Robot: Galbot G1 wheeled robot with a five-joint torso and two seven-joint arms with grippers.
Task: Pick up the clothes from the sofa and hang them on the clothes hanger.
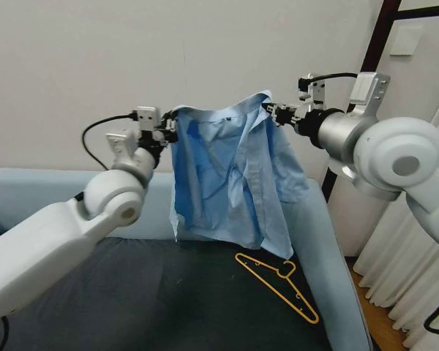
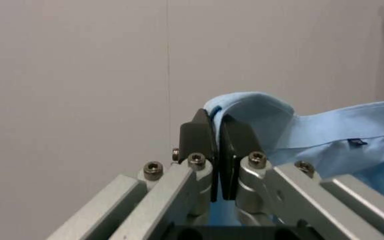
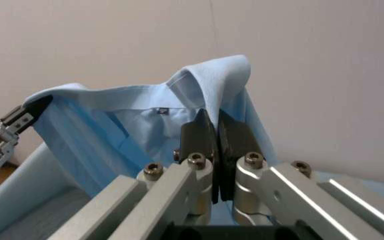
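Note:
A light blue shirt (image 1: 227, 175) hangs spread in the air above the sofa, held at both shoulders. My left gripper (image 1: 170, 129) is shut on the shirt's left shoulder edge, and in the left wrist view its gripper (image 2: 217, 142) pinches the blue shirt (image 2: 259, 115) by the collar. My right gripper (image 1: 275, 113) is shut on the other shoulder; the right wrist view shows its gripper (image 3: 216, 135) clamped on the shirt (image 3: 145, 115) with the left gripper (image 3: 5, 127) far off. A yellow hanger (image 1: 278, 285) lies flat on the dark sofa seat below the shirt.
The pale blue sofa (image 1: 329, 270) has a dark seat cushion (image 1: 132, 292) and a low backrest along the white wall. A dark frame post (image 1: 369, 51) stands at the right, with white curtains (image 1: 410, 285) beside it.

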